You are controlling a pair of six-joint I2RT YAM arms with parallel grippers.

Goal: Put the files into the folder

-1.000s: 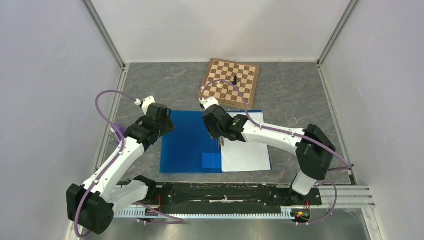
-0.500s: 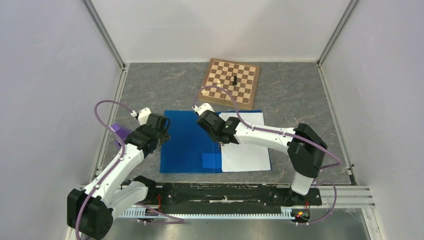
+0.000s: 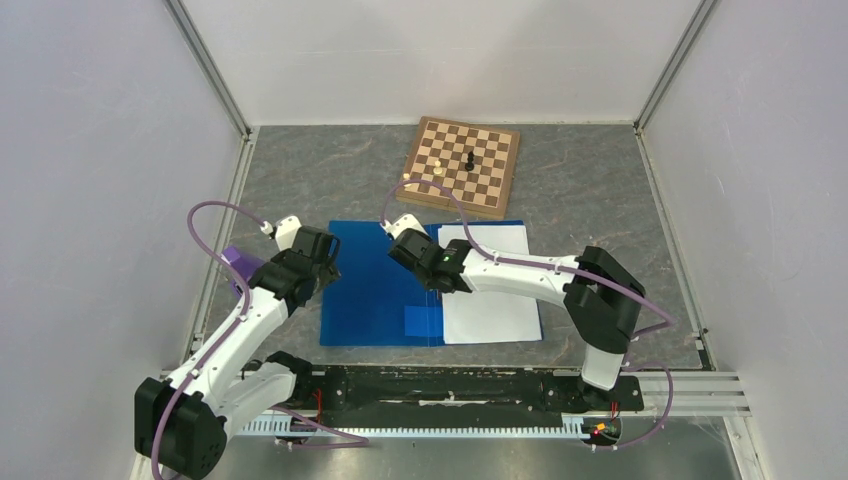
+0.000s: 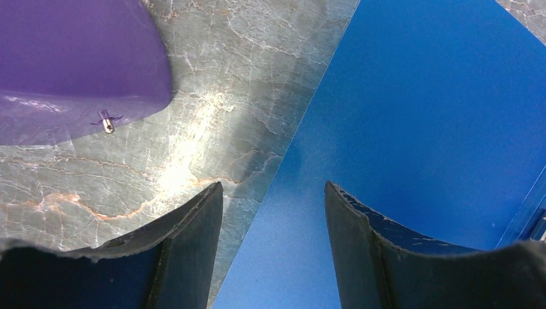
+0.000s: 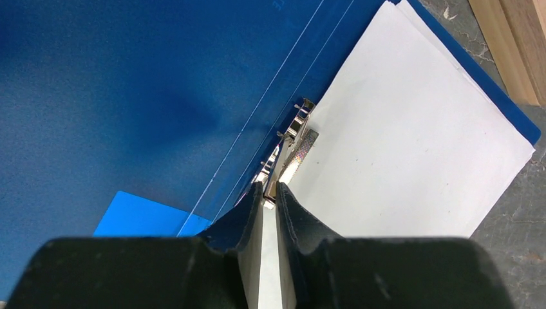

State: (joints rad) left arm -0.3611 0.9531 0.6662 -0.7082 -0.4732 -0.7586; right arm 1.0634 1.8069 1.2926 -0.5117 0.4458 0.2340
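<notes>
— While the folder (image 3: 365, 290) lies open and flat at mid-table, nearer the near edge, where are the files (image 3: 490, 285)?
— On its right half, against the spine. Only the right wrist view shows the right gripper (image 5: 270, 190) pinched almost closed on the metal clip (image 5: 297, 132).
— And the left gripper (image 4: 272, 190)?
— Jaws wide, empty, over the folder's left edge, with a purple object (image 4: 71, 58) beside it.
</notes>
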